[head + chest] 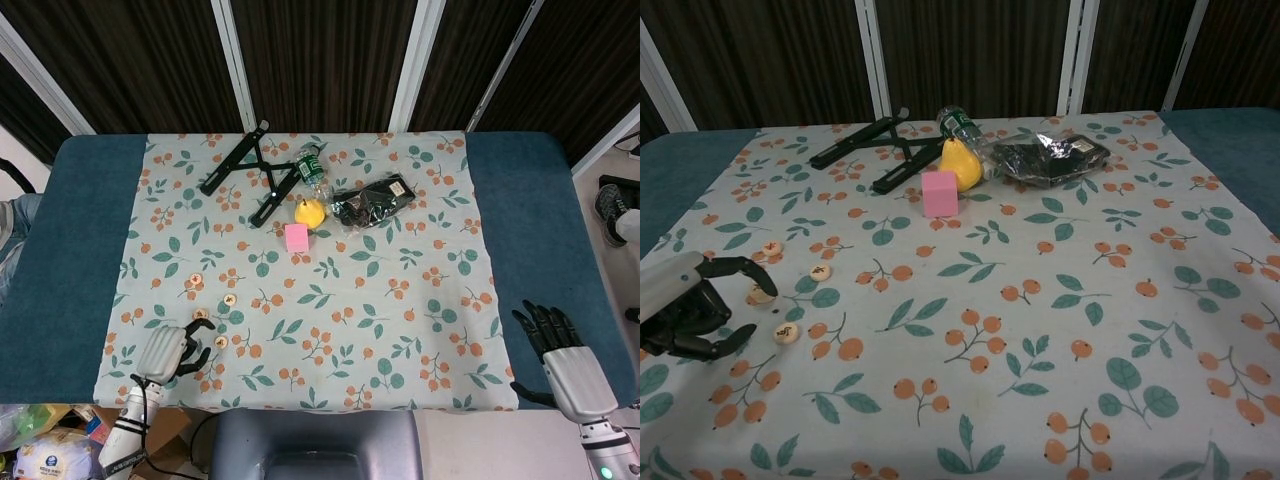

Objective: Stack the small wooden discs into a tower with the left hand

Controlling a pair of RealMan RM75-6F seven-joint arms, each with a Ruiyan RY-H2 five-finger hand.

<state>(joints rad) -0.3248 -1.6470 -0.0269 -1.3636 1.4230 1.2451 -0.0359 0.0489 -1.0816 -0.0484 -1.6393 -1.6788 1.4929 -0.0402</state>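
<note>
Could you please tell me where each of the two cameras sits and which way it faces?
Head view: high above the near table edge, looking steeply down on the floral cloth; shows the left robot hand and right robot hand.
Chest view: lower, looking forward across the table toward the dark panels; shows only the left robot hand.
Both share the wooden discs, pink cube and left robot hand.
</note>
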